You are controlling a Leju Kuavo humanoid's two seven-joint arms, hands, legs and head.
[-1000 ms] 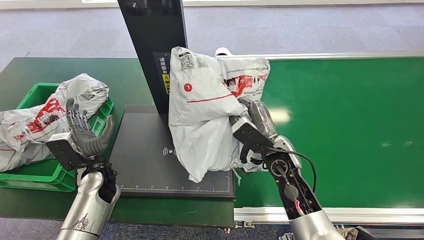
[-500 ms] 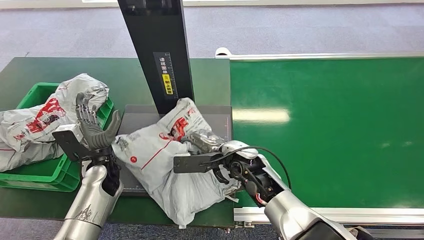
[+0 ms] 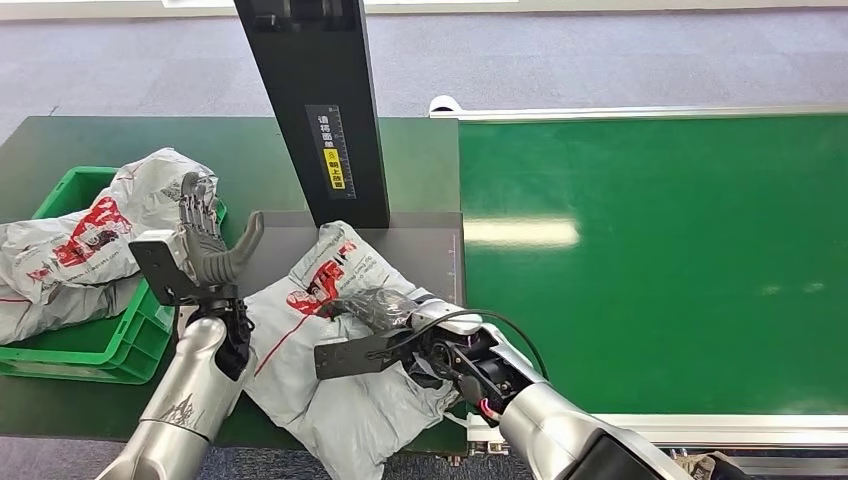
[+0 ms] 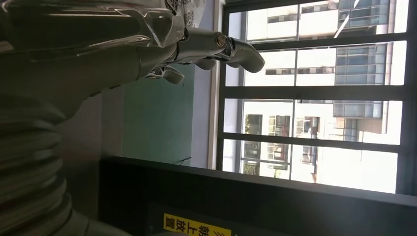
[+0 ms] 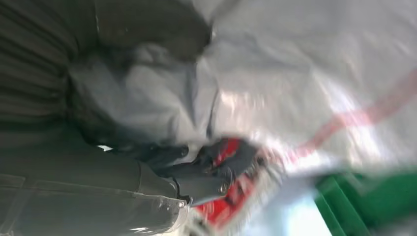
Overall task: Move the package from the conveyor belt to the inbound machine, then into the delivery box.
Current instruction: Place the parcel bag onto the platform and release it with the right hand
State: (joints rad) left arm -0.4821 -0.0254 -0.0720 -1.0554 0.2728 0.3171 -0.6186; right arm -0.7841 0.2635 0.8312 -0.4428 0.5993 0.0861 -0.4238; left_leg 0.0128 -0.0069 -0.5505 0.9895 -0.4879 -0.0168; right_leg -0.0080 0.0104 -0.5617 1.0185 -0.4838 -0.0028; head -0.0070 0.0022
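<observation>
Fingers (image 3: pixel 375 305) releasing package (image 3: pixel 330 400), machine plate (image 3: pixel 420 245)

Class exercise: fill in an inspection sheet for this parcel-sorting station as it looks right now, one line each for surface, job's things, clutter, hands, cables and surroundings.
Surface: dark scanner plate beside the green conveyor belt, which carries nothing.
Job's things: grey package lies on the plate, hanging over its front edge; green delivery box already holds another grey bag.
Clutter: nothing seen.
Hands: right hand releases the package; left hand is raised, fingers spread, holding nothing.
Cables: a black cable loops over the right wrist.
Surroundings: black scanner post, grey carpet beyond; windows in the left wrist view.
</observation>
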